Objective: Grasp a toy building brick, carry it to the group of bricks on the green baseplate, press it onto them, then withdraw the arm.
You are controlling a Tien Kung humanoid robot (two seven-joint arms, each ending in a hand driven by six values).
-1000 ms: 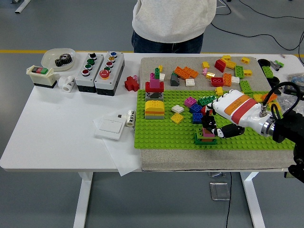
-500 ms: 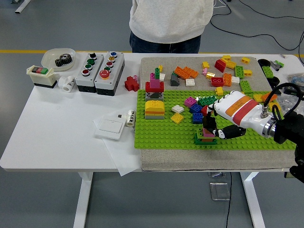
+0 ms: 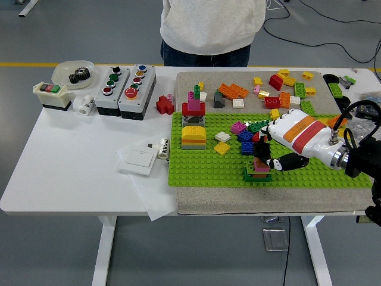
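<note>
A green baseplate (image 3: 202, 167) lies on a grey mat at the table's right half. Near its front edge stands a small stack (image 3: 256, 174) with a green base and a pink brick (image 3: 257, 165) on top. My right hand (image 3: 266, 161), white with orange and red bands, reaches in from the right. Its black fingers (image 3: 262, 150) curl down onto a brown brick above the pink one, with the thumb (image 3: 289, 162) beside it. Just behind the hand sits a cluster of pink, green, blue and red bricks (image 3: 244, 134). The left arm is out of sight.
A yellow-orange stack (image 3: 193, 137) and a red-pink tower (image 3: 193, 105) stand on the plate's left. Loose bricks (image 3: 280, 86) cover the mat behind. Button boxes (image 3: 125, 83), a gear bowl (image 3: 74, 72) and a white switch plate (image 3: 138, 159) lie left. A person (image 3: 211, 30) stands opposite.
My right hand has risen slightly. The small stack under the fingers has stayed in place.
</note>
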